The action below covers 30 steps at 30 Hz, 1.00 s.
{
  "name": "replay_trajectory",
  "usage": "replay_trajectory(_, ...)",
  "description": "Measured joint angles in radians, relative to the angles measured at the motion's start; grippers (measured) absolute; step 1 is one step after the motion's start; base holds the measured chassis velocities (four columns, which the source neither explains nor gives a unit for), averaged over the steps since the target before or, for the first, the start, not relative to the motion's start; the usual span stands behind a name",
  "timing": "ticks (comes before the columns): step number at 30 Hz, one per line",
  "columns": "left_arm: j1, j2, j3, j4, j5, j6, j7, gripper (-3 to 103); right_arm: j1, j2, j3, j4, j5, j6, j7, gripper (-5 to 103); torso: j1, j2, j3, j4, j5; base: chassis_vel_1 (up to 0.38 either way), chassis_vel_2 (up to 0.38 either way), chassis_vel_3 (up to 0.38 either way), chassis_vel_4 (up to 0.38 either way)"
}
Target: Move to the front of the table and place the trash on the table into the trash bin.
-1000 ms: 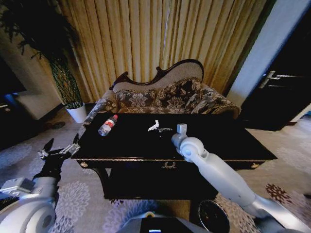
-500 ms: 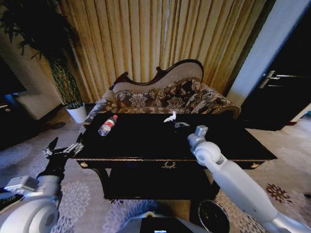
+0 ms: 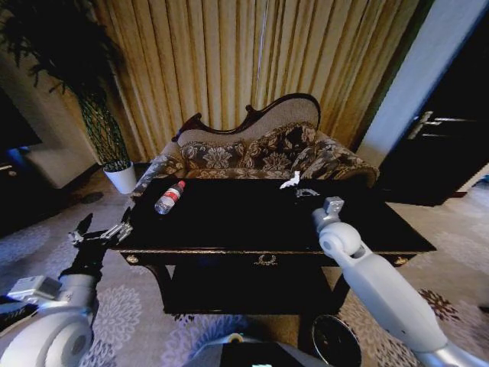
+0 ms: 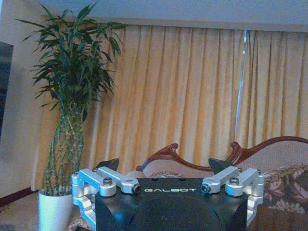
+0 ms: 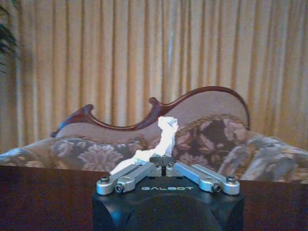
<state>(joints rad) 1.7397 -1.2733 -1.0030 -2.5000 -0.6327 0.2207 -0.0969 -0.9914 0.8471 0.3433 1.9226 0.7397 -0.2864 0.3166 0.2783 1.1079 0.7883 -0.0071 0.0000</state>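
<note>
your right gripper [image 5: 162, 160] has its fingers pinched together on a crumpled white paper scrap [image 5: 165, 136], which sticks up from between the tips. in the head view that scrap [image 3: 290, 181] sits just past the gripper [image 3: 304, 191], raised above the far part of the table [image 3: 229, 222], toward its right half, with the right arm stretched across the dark glossy top from the near right.

your left gripper [image 3: 101, 233] is off the table's left end, close beside the corner and apart from it, fingers spread wide; in the left wrist view the two dark fingertips [image 4: 108, 163] stand well apart with nothing between them.

the clear plastic bottle [image 3: 169, 197] with the red label lies on its side on the left part of the tabletop, well apart from the right gripper and nearer the left one.

the trash bin [image 3: 336, 341] stands on the carpet in front of the table, below the right arm, its black inside facing up.
</note>
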Motion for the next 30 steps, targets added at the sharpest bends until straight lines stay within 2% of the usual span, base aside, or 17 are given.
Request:
replay_trajectory(14,-0.014,0.017,0.028,0.000,0.000,-0.002,0.005,100,-0.177,-0.073,0.215,0.000,0.036,0.011,-0.068,0,0.000,0.000,0.000,-0.0003,-0.0002,0.000,0.000,0.000,0.000)
replay_trajectory(19,-0.011,0.028,0.026,0.000,-0.008,-0.003,0.006,100,-0.231,-0.062,0.284,0.057,0.057,0.015,-0.073,0,0.000,0.000,0.000,0.0000,0.0000,0.000,0.000,0.000,0.000)
replay_trajectory(30,-0.007,0.046,0.009,0.000,-0.029,-0.006,0.007,100,-0.259,-0.045,0.327,0.108,0.083,0.019,-0.071,0,0.000,0.000,0.000,-0.0001,-0.0001,0.019,-0.020,-0.014,0.014)
